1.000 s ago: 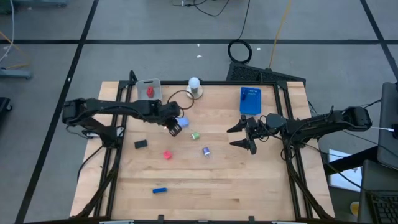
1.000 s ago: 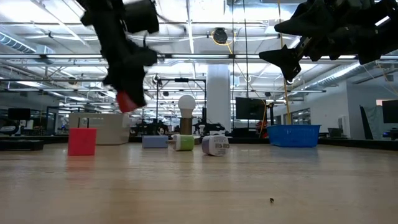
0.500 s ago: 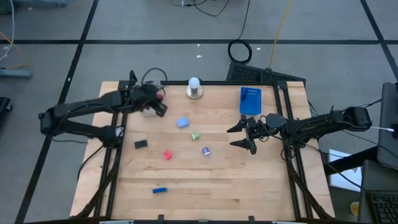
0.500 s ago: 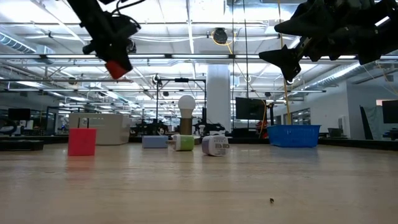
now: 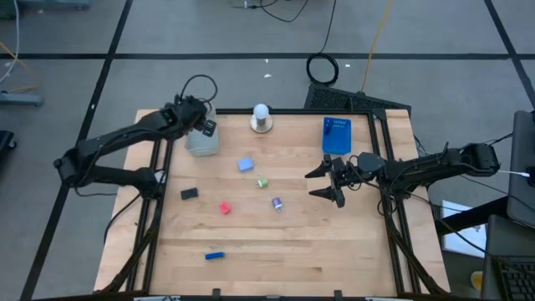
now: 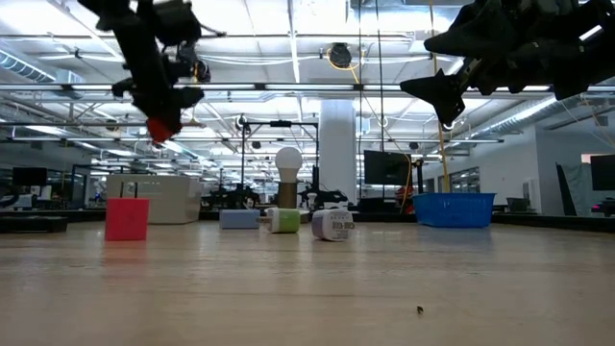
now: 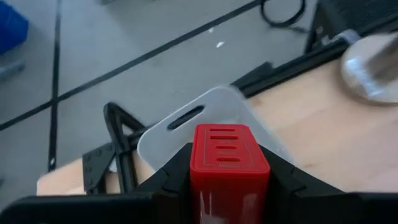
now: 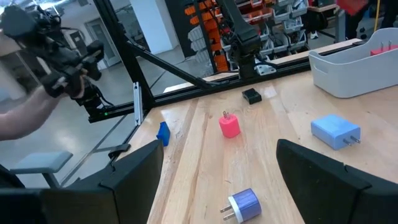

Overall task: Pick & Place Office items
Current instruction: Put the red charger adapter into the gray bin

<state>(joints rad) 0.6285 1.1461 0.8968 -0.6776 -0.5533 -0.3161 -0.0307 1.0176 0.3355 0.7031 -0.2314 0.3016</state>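
Because the left arm reaches to the far left corner of the wooden table [image 5: 334, 251], the grey tray [image 5: 202, 144] there is what the coming move depends on. In the high view the left gripper [image 5: 203, 125] hangs over this tray, and in the left wrist view the tray's pale rim with its slot handle [image 7: 186, 118] lies directly beyond the fingertips, so I judge the way to go is simply downward, or only a release. The fingers are clamped on a red block [image 7: 227, 165]; its long axis runs along the fingers, its free end toward the tray. In the low view the block [image 6: 161, 127] is well above the table surface.

The right gripper [image 5: 333, 181] waits near the blue tray [image 5: 336, 135] at the right side, raised, its fingers spread wide and holding nothing. The left arm is clearly the nearer one to the grey tray.

The red block is shiny plastic with rounded edges and a row of short grooves on its upper face.

Other small items lie loose on the table: a light blue plug adapter [image 5: 245, 165], a black block [image 5: 190, 193], a red piece [image 5: 225, 208], a green piece [image 5: 262, 182], a purple plug [image 5: 277, 202] and a blue stick [image 5: 215, 256].
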